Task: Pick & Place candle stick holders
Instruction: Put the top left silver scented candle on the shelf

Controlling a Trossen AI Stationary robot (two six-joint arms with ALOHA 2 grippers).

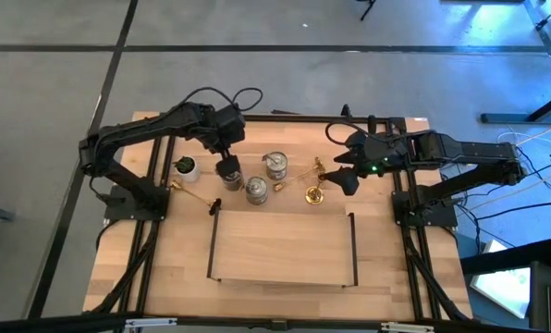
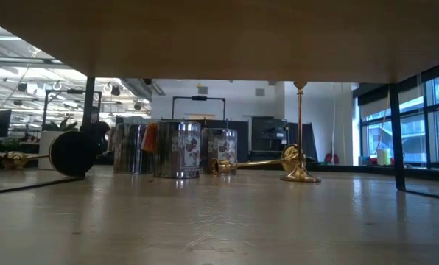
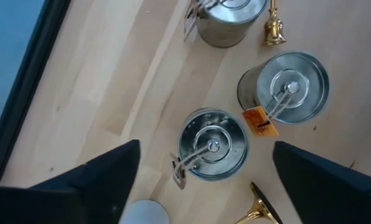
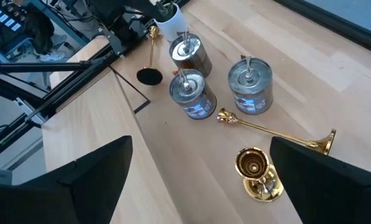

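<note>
Three squat silver holders stand upright on the table at the back middle (image 1: 275, 165) (image 1: 256, 190) (image 1: 229, 174). One gold holder (image 1: 314, 194) stands upright on its round base. A second gold holder (image 1: 299, 176) lies on its side. A third (image 1: 194, 195), with a dark round base, lies on its side at the left. My left gripper (image 3: 205, 146) is open above the leftmost silver holder (image 3: 211, 144), one finger on each side of it. My right gripper (image 4: 201, 142) is open above the table, near the upright gold holder (image 4: 257, 171).
A raised wooden shelf on thin dark legs stands at the table's near middle. A small white pot with a green plant (image 1: 187, 167) stands left of the silver holders. Both arm bases flank the table at left and right.
</note>
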